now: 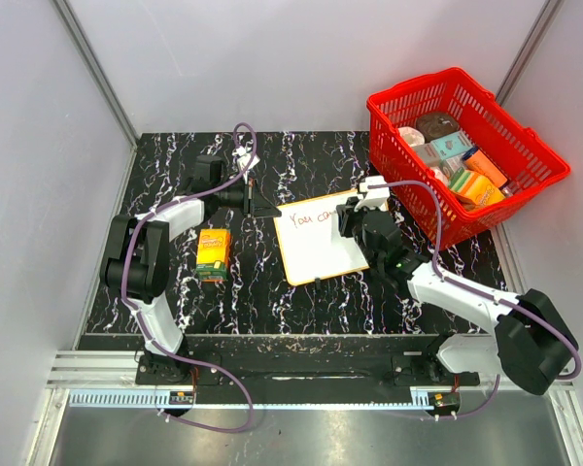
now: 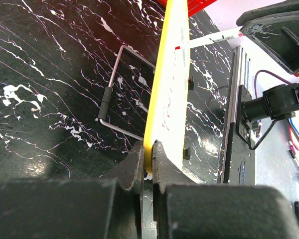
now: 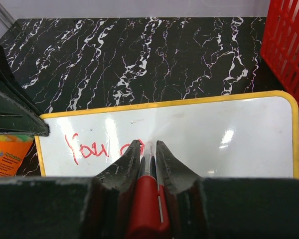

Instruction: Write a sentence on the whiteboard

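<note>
top, left-wrist and right-wrist views of a two-arm writing setup. the whiteboard [image 1: 325, 243] lies flat on the black, white-veined counter [image 1: 272, 301], near its middle, between the two arms and just left of the red basket [image 1: 413, 84], which holds assorted packaged goods. the left arm [image 1: 165, 218] reaches in from the left; the left jaws are clenched on the board's yellow rim [image 2: 159, 99] at its far left corner, one finger on each face of the rim. the right arm [image 1: 466, 296] reaches over the board's right side; the right jaws are clenched on a red marker [image 3: 147, 209], which points down at the white surface [image 3: 214, 139]. the sentence [image 3: 89, 149] so far reads "you" in red, followed by a partial word whose end is hidden behind the right jaws. an orange box [image 1: 213, 254] lies on the counter left of the board, apart from it. a bent wire loop [image 2: 109, 107] with a black sleeve lies on the counter beside the gripped rim.
</note>
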Tool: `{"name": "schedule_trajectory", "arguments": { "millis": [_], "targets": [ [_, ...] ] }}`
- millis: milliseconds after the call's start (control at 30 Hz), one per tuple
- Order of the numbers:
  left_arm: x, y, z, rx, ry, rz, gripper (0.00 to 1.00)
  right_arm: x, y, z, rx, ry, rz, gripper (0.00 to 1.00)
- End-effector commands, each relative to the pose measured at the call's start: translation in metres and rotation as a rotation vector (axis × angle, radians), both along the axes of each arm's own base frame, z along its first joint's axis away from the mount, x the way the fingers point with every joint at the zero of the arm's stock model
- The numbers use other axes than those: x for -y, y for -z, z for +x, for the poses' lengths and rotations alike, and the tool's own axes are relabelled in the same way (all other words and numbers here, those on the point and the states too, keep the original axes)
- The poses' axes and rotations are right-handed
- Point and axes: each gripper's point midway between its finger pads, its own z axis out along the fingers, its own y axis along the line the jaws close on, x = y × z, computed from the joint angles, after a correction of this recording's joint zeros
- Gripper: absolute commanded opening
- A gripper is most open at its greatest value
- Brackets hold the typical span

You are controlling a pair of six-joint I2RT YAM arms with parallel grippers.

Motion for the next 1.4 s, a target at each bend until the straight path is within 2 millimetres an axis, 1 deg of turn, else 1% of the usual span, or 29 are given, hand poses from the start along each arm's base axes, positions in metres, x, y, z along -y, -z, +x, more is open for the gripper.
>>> {"name": "schedule_trajectory", "arguments": {
  "millis": [0, 300, 333, 567, 900, 1000, 1100, 1133, 1200, 1233, 1367],
  "targets": [
    [0.009, 0.000, -0.008, 0.092, 0.048, 0.027, 0.00, 0.004, -0.022, 0.011, 0.045, 0.048, 0.036, 0.00],
    [0.009, 0.000, -0.008, 0.092, 0.049, 0.028, 0.00, 0.004, -0.012, 0.002, 0.014, 0.016, 0.026, 0.00],
    [0.009, 0.000, -0.008, 0.093, 0.050, 0.027, 0.00, 0.004, -0.008, 0.001, 0.006, 0.009, 0.021, 0.00],
    [0.009, -0.001, -0.007, 0.097, 0.048, 0.029, 0.00, 0.004, -0.003, -0.007, -0.009, -0.016, 0.021, 0.00],
    [0.009, 0.000, -0.008, 0.094, 0.048, 0.031, 0.00, 0.004, 0.005, -0.012, -0.032, -0.029, 0.018, 0.00],
    [0.009, 0.000, -0.009, 0.094, 0.049, 0.031, 0.00, 0.005, 0.005, -0.011, -0.029, -0.024, 0.017, 0.00],
    [0.009, 0.000, -0.008, 0.094, 0.048, 0.031, 0.00, 0.006, 0.000, -0.007, -0.018, -0.005, 0.019, 0.00],
    [0.009, 0.000, -0.008, 0.094, 0.049, 0.030, 0.00, 0.006, -0.005, -0.006, -0.010, -0.002, 0.023, 0.00],
    [0.009, -0.001, -0.008, 0.094, 0.048, 0.031, 0.00, 0.007, -0.007, -0.003, -0.004, 0.013, 0.022, 0.00],
    [0.009, 0.000, -0.008, 0.095, 0.048, 0.031, 0.00, 0.007, -0.012, -0.001, 0.006, 0.017, 0.027, 0.00],
    [0.009, 0.000, -0.008, 0.094, 0.048, 0.031, 0.00, 0.005, -0.019, 0.003, 0.022, 0.022, 0.026, 0.00]
  ]
}}
